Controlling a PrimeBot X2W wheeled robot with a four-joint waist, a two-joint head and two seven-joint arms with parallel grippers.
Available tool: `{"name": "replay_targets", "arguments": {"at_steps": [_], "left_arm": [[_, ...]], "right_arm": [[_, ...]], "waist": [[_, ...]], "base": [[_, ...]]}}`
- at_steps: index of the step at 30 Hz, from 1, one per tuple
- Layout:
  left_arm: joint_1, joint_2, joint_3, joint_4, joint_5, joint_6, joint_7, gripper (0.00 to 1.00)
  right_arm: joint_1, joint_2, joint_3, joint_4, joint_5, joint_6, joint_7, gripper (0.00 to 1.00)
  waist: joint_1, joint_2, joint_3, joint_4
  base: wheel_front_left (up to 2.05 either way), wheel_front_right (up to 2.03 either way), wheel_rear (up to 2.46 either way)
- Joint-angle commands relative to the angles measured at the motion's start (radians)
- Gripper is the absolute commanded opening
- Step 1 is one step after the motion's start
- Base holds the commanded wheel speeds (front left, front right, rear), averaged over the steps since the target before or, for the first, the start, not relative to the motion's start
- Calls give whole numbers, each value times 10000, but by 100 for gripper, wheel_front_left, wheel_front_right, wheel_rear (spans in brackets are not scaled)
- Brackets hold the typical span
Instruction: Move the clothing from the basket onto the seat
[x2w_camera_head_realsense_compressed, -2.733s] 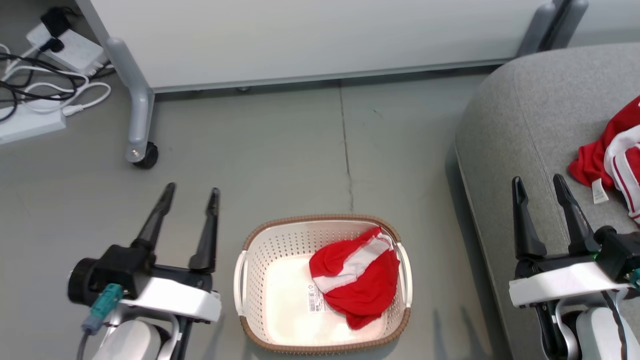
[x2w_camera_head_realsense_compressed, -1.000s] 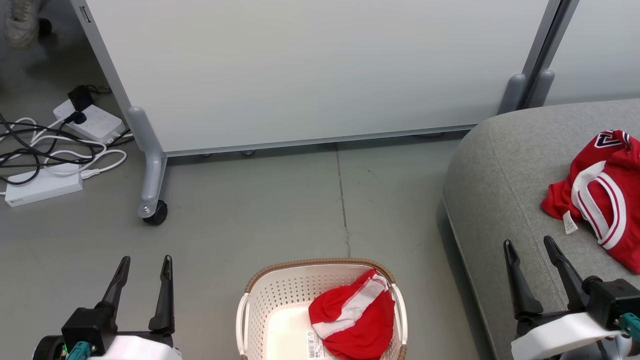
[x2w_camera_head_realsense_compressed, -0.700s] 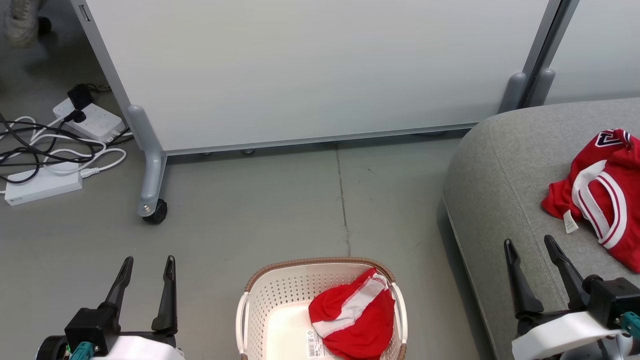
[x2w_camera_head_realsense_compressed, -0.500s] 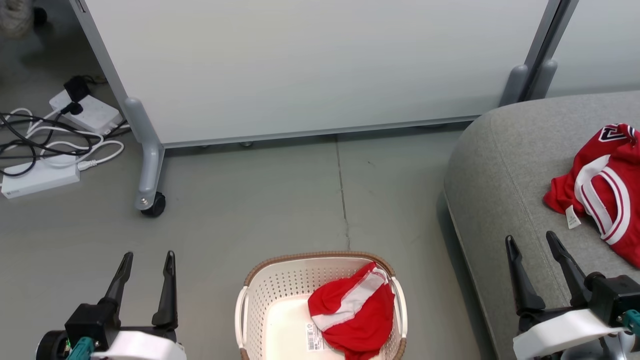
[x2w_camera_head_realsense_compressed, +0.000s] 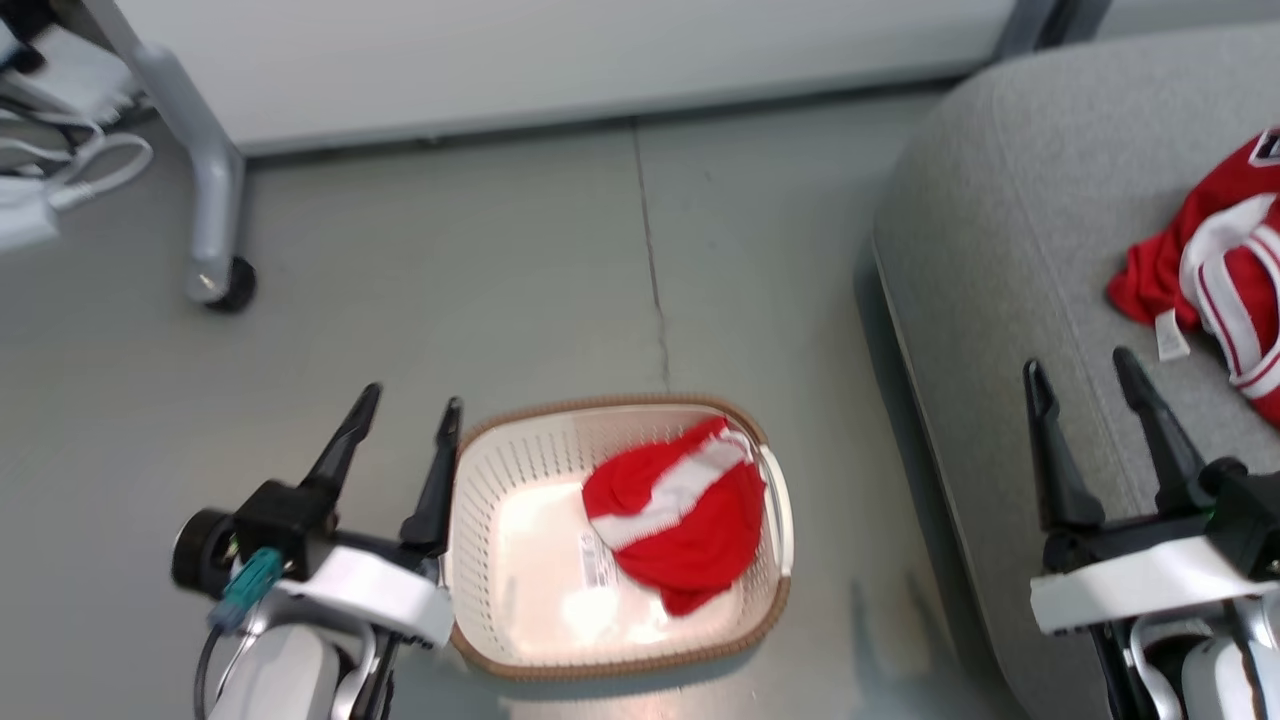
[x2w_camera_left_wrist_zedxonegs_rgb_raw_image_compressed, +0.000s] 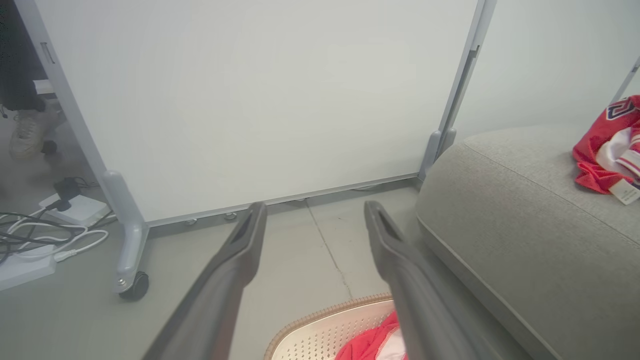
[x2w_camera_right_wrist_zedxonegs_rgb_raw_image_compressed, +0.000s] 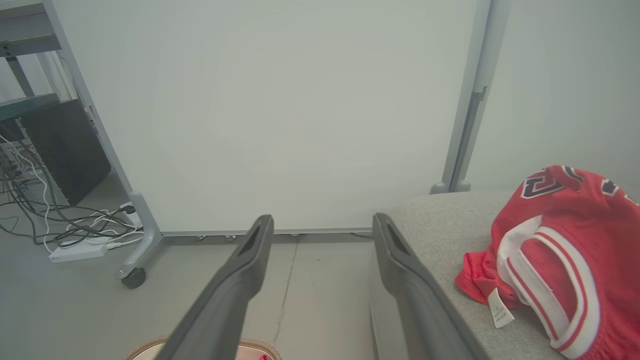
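The cream basket with a brown rim stands on the floor at lower centre and holds a crumpled red garment with a white stripe. A red jersey with white trim lies on the grey seat at the right; the right wrist view shows the jersey with black letters. My left gripper is open and empty just left of the basket's rim. My right gripper is open and empty above the seat's front edge, left of the jersey.
A pale grey partition panel on a wheeled leg runs along the back. White cables and a power strip lie at the far left. A floor seam runs toward the basket. A shoe shows behind the panel.
The head camera has tilted down, so the basket now shows whole. My left gripper now stands close against the basket's left rim. The clothing has not moved.
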Motion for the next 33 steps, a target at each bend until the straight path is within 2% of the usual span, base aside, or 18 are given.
{"name": "replay_targets", "arguments": {"at_steps": [1,2,10,18,24,33], "left_arm": [[-457,-58,-134,195,174,-154,-31,100],[-902,-91,-363,514,323,-310,-32,100],[-2795,-228,-1570,2608,1007,-821,86,100],[-4832,-467,-2856,5528,953,-1010,780,100],[-5979,-412,-3101,7047,515,-1015,1477,100],[-7492,252,-3072,8824,-55,-1012,2165,100]], "right_arm": [[-292,-57,5,-101,-25,6,-125,100],[-576,-52,16,-182,15,6,-241,100],[-1572,-46,186,-203,155,6,-787,100],[-2310,-41,625,-60,625,6,-1377,100],[-2608,-38,1009,-230,919,6,-1607,100],[-2877,-37,1619,-716,1355,6,-1761,100]], "waist": [[0,0,1153,-486],[0,0,1725,-681],[0,0,3839,-1611],[0,0,5383,-2469],[0,0,6273,-2942],[0,0,7560,-3671]], "base": [[0,0,0],[0,0,0],[0,0,0],[0,0,0],[0,0,0],[0,0,0]]}}
